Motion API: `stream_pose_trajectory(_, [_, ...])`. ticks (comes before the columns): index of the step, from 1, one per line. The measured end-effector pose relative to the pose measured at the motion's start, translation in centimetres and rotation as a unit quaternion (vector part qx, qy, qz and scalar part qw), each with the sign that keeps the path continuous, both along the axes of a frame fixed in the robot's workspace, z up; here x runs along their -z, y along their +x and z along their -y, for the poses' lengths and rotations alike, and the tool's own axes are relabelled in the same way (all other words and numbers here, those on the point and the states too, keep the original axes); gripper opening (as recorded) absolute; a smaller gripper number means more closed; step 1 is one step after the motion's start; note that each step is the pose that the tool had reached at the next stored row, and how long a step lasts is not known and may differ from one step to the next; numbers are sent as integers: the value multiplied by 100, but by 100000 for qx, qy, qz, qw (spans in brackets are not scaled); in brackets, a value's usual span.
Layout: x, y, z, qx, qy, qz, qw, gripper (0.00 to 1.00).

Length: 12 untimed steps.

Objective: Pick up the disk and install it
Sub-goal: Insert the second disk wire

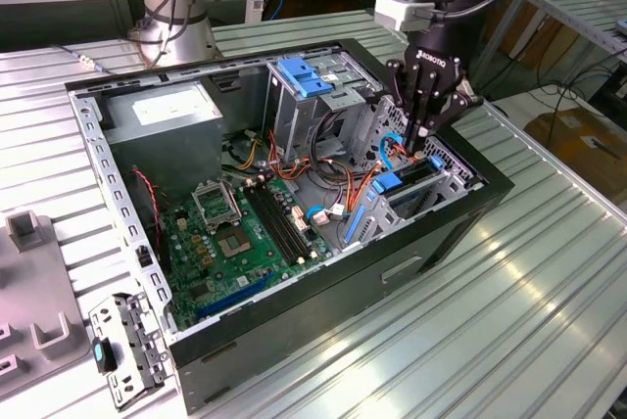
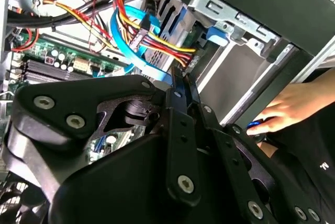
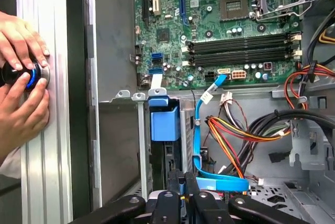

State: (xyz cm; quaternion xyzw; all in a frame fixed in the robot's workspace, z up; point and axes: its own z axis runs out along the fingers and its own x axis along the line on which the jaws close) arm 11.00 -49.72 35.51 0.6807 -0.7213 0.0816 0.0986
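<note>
We see the gripper with fingers together, no disk between them, deep in the case's right-hand bay, walls and cables crowding close.

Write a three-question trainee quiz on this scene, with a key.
1. True or false: in the exterior view, the claw hangs over the motherboard.
2. In the first wrist view, what are the person's hands touching? A: a blue-lit round button. B: a yellow cable. C: a memory slot.
3. Fill in: the grey box with the white sticker sits at the end of the case toward the exterior view's ____.

Key:
1. False. It hangs over the drive bay.
2. A
3. left
</note>
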Motion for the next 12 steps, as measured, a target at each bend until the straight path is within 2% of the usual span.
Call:
stream_pose_trajectory(1, [2,-8,10,-74,183,561,99998,16])
stream_pose_trajectory(2, [5,-16,15,-104,284,733,99997,16])
stream_pose_trajectory(7, [28,-82,37,-348,939,1183,99988,16])
stream_pose_trajectory(9, [36,-107,44,-556,1057,1379,99983,16])
stream_pose_trajectory(12, [51,-135,61,-935,1147,1858,99972,16])
